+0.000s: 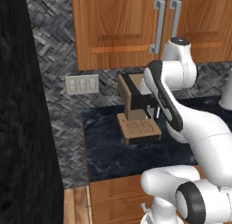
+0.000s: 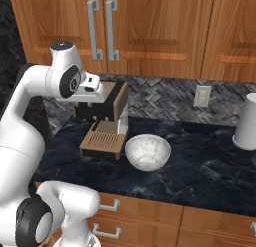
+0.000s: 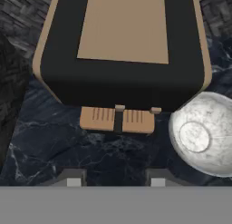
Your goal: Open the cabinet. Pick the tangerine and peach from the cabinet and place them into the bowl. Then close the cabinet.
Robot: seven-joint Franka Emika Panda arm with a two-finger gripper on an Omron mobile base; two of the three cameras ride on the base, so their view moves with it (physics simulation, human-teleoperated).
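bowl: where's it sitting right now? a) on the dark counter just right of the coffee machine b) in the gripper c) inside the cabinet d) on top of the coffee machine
a: the bowl stands empty on the dark counter, right beside the coffee machine, under the closed cabinet.

The cabinet (image 2: 150, 26) has both wooden doors shut; the speckled whitish bowl (image 2: 147, 152) sits empty on the counter.

Orange-brown wooden cabinet (image 2: 150, 26) doors with silver bar handles (image 2: 102, 28); grey herringbone backsplash (image 2: 170, 96); black, white-veined marble counter (image 2: 200, 166); brown-and-black coffee machine (image 2: 105, 123); whitish-grey speckled bowl (image 2: 147, 152); white canister (image 2: 246, 122), right edge; white wall outlet (image 2: 202, 96).
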